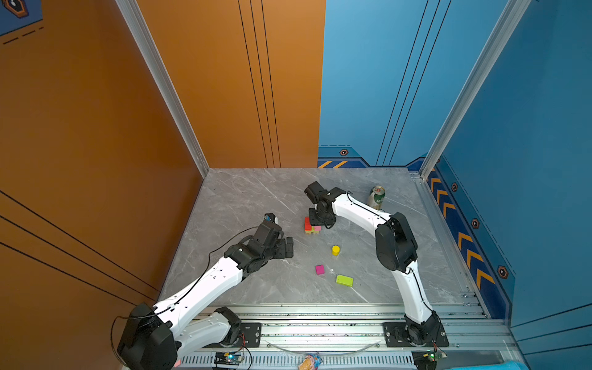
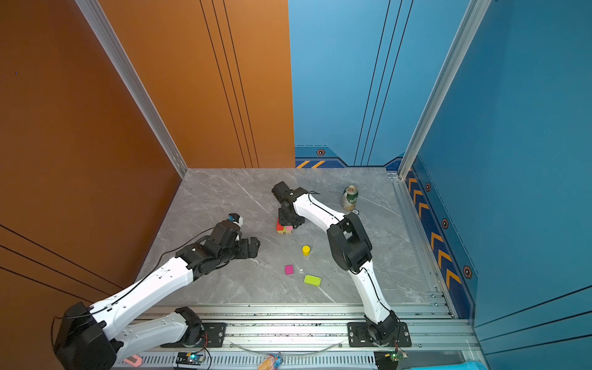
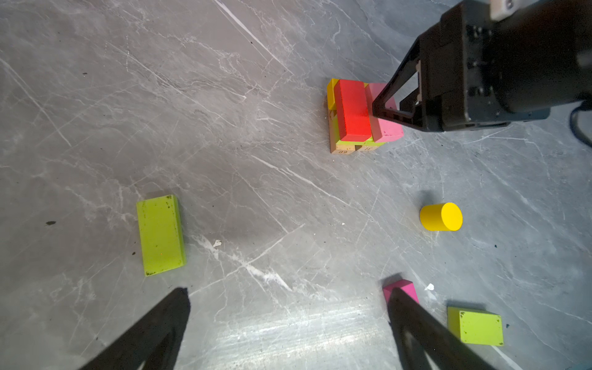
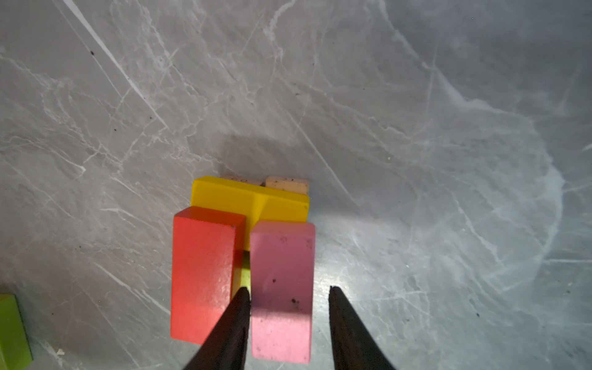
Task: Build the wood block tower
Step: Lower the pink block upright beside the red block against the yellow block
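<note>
Two grippers | left gripper (image 3: 288,291) spread wide, empty, 8 o'clock of tower (image 1: 311,226) | right gripper (image 4: 287,288) above tower, slightly apart astride top pink block (image 4: 282,272) | yellow cylinder (image 1: 335,250), magenta cube (image 1: 319,269), green slab (image 1: 344,280) loose, around 5 o'clock.

- Green-and-white can (image 1: 376,197), upright on a grey marble table (image 1: 250,198), clear in both top views.
- Small dark-and-white scrap (image 2: 355,211) just beside the can, on its near side; too small to tell what.
- Blue wall (image 1: 368,80) behind and to the right of the can; orange wall (image 1: 96,128) well to its left.
- Metal post (image 1: 474,83) rising from the corner right of the can.
- Metal rails (image 1: 320,315) across the table's edge, well in front of the can.
- Wrapped snack (image 1: 309,362) beyond the rails, far in front of the can.
- Pink knife (image 2: 133,361) further left, partly hidden.
- Teal cloth (image 1: 490,365) far in front, right of the can.
</note>
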### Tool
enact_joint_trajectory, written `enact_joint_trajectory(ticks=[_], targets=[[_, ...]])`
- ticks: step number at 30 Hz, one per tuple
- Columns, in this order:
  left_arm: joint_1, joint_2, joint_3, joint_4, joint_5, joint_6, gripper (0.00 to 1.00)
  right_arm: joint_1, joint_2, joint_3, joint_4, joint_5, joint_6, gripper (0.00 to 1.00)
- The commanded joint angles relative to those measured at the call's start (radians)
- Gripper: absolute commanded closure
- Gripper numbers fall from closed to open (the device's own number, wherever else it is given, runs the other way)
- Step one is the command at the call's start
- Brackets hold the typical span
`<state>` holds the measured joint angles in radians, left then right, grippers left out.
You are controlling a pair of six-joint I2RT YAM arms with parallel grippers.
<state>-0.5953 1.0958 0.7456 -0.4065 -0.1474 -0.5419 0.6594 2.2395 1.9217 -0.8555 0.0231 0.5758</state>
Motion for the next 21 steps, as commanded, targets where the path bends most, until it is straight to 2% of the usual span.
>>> enact_joint_trajectory(ticks=[1,16,17,19,21], targets=[[0.01,-0.006,0.001,0.01,0.018,0.005,0.02,-0.01,-0.069,0.02,-0.032,0.02,-0.004,0.56],[0.01,-0.052,0.003,-0.012,0.025,-0.007,0.02,-0.001,-0.107,-0.015,-0.019,0.0,0.002,0.46],[0.009,-0.057,0.001,-0.016,0.026,-0.008,0.02,-0.001,-0.112,-0.023,-0.012,-0.008,0.003,0.42],[0.009,-0.069,-0.002,-0.023,0.022,-0.01,0.02,0.002,-0.117,-0.034,-0.001,-0.022,0.004,0.27],[0.009,-0.079,-0.003,-0.027,0.019,-0.012,0.02,0.008,-0.116,-0.035,0.0,-0.016,0.002,0.18]])
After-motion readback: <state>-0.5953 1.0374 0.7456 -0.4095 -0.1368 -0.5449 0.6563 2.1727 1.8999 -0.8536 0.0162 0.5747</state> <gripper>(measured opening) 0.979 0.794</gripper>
